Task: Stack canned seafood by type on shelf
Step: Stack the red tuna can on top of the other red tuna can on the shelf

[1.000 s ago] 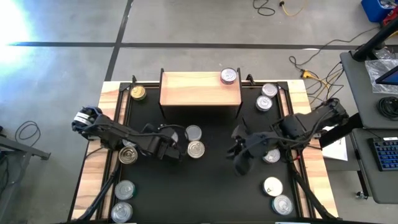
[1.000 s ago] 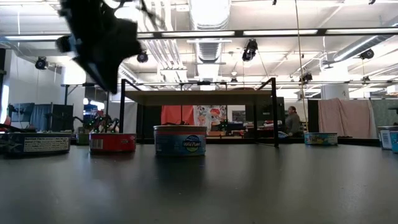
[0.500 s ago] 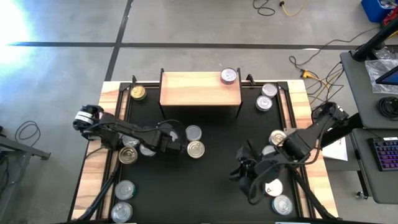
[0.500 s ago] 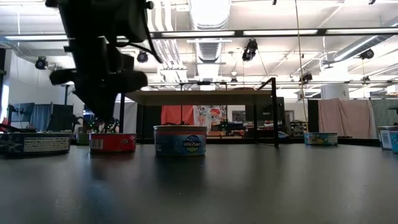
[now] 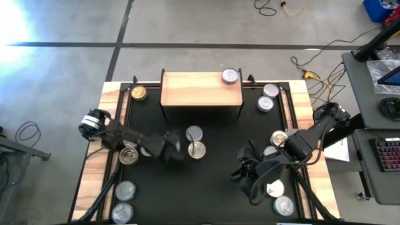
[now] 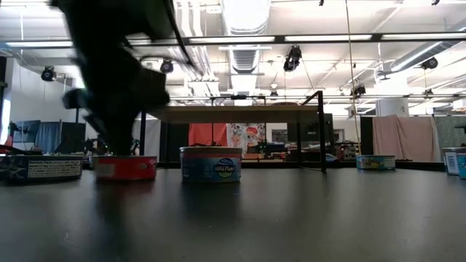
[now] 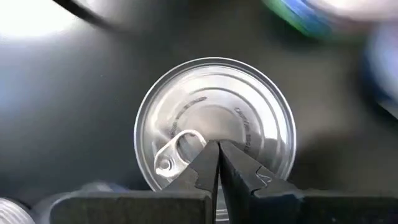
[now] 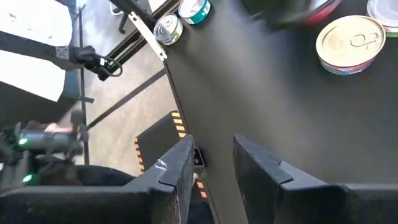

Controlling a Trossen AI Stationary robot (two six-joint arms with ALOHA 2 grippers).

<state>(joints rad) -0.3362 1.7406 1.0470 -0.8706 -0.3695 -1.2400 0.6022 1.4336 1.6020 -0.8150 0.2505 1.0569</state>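
the left gripper point(image 5: 177, 149) hangs low over the mat point(image 5: 212, 187) near the table's middle, its fingers point(image 7: 205, 165) pressed together above a silver-lidded can point(image 7: 214, 121) with a pull tab. two other cans sit just to its right. the shelf point(image 5: 201, 89) stands at the far edge and bears one can point(image 5: 230, 76) at its right end. the right gripper point(image 5: 250, 178) waits toward the near right corner, fingers point(image 8: 174, 171) a narrow gap apart and holding nothing. other cans lie scattered along the left and right edges.
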